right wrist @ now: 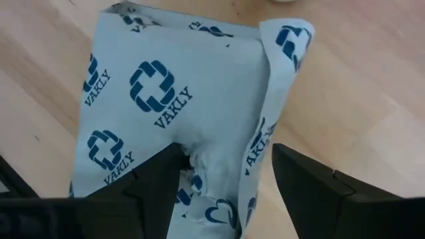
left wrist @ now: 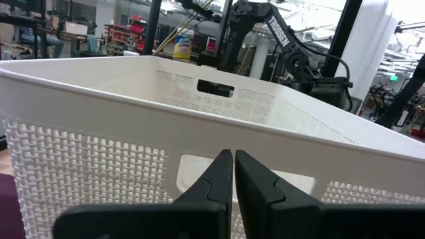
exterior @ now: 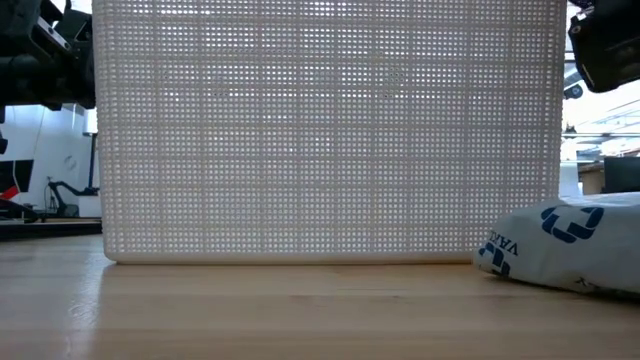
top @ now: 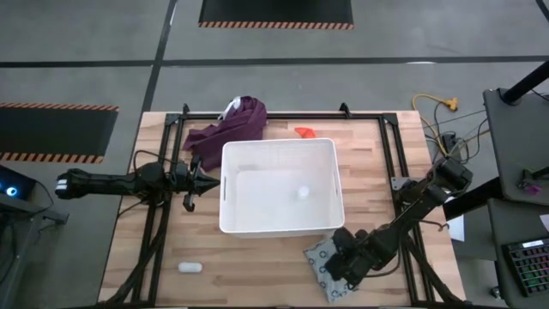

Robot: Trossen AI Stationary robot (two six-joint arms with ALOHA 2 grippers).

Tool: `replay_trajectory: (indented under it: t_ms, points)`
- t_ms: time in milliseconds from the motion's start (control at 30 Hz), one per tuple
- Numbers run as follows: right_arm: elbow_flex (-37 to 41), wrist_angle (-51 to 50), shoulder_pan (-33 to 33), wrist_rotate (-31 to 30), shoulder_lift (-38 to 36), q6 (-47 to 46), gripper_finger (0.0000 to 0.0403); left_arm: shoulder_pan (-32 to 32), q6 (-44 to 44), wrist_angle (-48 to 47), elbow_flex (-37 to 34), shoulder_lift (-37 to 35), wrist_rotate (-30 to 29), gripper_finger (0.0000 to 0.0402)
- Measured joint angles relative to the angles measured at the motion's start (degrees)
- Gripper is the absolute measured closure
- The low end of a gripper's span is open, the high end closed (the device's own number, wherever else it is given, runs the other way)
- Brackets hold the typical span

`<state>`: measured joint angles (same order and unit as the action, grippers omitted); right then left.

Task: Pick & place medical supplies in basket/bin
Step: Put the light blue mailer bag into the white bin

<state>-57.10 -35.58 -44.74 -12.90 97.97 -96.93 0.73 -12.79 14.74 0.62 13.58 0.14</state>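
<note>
The white bin (top: 279,219) stands mid-table, with the tiny white bottle (top: 302,193) inside it. The grey-green packet (top: 319,260), printed with blue logos (right wrist: 159,86), lies on the wood by the bin's near right corner. My right gripper (top: 340,264) is open above it. In the right wrist view one finger (right wrist: 156,182) is over the packet's face and the other (right wrist: 312,182) is beyond its curled-up edge (right wrist: 269,126). My left gripper (top: 197,180) is shut, level, just off the bin's left wall (left wrist: 99,166). The orange tube (top: 305,132) lies behind the bin and the white oblong piece (top: 190,267) near the near-left edge. My right gripper comes at the packet from above with its fingers either side of the curled edge (right wrist: 265,143). The packet lies on the table and is creased beside one fingertip (right wrist: 202,166). Whether that finger touches it, I cannot tell.
A purple cloth (top: 230,126) lies bunched at the table's far side, left of the orange tube. The bin's tall mesh wall (exterior: 330,130) fills the low view, with the packet (exterior: 560,245) at its right. Black frame rails (top: 154,223) run along both table sides.
</note>
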Motion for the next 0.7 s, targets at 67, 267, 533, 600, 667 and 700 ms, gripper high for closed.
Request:
replay_trajectory:
  t_ms: [67,267,533,600,667,700]
  points:
    - [0.1,-0.2,-0.1,-0.1,0.0,1.3,0.0183,0.0,0.0,0.0,0.0,0.0,0.1,0.0402]
    - [0.3,0.0,-0.1,0.5,-0.2,5.3,0.0230,0.0,0.0,0.0,0.0,0.0,0.0,0.0402]
    - [0.8,-0.2,-0.1,3.7,-0.2,5.9,0.0340,0.0,0.0,0.0,0.0,0.0,0.0,0.0402]
    - [0.7,-0.1,-0.1,5.1,-0.2,6.0,0.0365,0.0,0.0,0.0,0.0,0.0,0.0,0.0402]
    - [0.3,-0.2,-0.1,5.7,-0.3,6.9,0.0384,0.0,0.0,0.0,0.0,0.0,0.0,0.0402]
    - [-0.1,-0.2,-0.2,6.1,-0.5,7.5,0.0388,0.0,0.0,0.0,0.0,0.0,0.0,0.0402]
